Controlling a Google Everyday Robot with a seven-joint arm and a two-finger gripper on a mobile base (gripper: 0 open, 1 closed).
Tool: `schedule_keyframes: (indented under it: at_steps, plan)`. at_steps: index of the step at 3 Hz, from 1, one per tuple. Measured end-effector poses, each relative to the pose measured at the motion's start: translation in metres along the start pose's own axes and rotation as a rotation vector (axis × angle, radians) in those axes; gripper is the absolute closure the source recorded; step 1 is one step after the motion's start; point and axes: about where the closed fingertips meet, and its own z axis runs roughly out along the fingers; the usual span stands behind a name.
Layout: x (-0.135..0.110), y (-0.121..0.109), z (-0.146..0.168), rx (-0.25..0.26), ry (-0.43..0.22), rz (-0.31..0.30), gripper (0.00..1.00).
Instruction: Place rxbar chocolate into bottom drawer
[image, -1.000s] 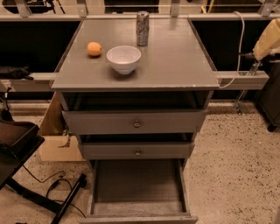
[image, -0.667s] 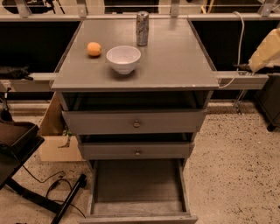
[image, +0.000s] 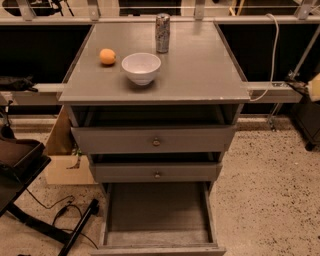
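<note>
The bottom drawer (image: 157, 212) is pulled out at the foot of the grey cabinet, and its grey floor shows bare. The rxbar chocolate is not visible anywhere in view. My gripper is out of view. Only a pale piece of my arm (image: 315, 86) shows at the right edge, level with the cabinet top and well to the right of it.
On the cabinet top (image: 200, 65) stand a white bowl (image: 141, 67), an orange (image: 107, 56) and a silver can (image: 162, 26). The two upper drawers with knobs (image: 156, 142) stand slightly out. A cardboard box (image: 62, 160) and black equipment (image: 20, 165) are on the left. A white cable (image: 272, 45) hangs on the right.
The pale arm at the right has moved down and further right, and is now almost out of the picture. Nothing on the cabinet has moved.
</note>
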Motion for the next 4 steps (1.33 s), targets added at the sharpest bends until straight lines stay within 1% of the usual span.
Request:
schedule_keyframes:
  at_steps: [1,2,3,4]
  plan:
    - [0.042,0.031,0.018,0.015,-0.109,0.114,1.00]
    - [0.076,0.021,0.085,-0.019,-0.108,0.253,1.00]
    - [0.142,-0.025,0.219,-0.030,-0.006,0.434,1.00]
    - [0.148,-0.079,0.294,0.013,-0.055,0.515,1.00]
